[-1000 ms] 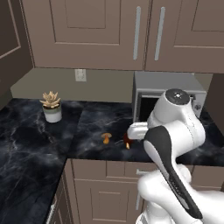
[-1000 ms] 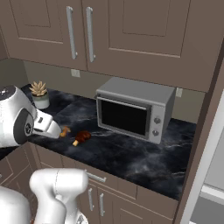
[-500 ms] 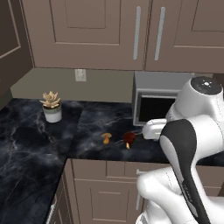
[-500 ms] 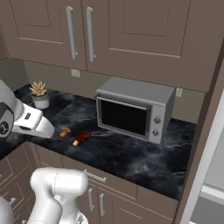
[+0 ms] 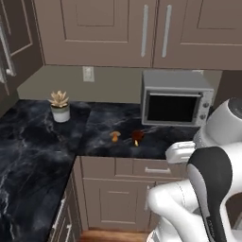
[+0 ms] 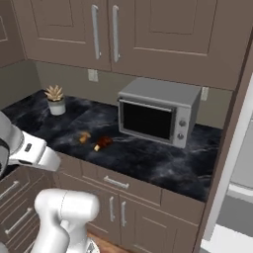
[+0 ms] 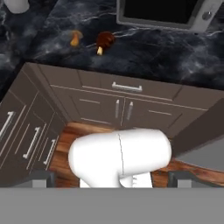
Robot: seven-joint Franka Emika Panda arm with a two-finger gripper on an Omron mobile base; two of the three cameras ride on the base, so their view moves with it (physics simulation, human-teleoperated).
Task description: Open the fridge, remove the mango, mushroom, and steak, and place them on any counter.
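The tan mushroom and the dark red steak lie side by side on the black marble counter, left of the microwave. From the right they show as mushroom and steak. My gripper is open and holds nothing; its dark fingertips stand wide apart. It hangs in front of the counter edge, looking down at the mushroom, the steak and the cabinet fronts. A pale grey part of the fridge shows at the far right. The mango is out of view.
A grey microwave stands on the counter to the right of the food. A small potted plant sits at the back left near the corner. Brown wall cabinets hang above. A tall brown panel separates counter and fridge.
My hand has drawn back from beside the steak, away from the counter and lower. The steak and mushroom stay where they lay. The right base view has shifted a little.
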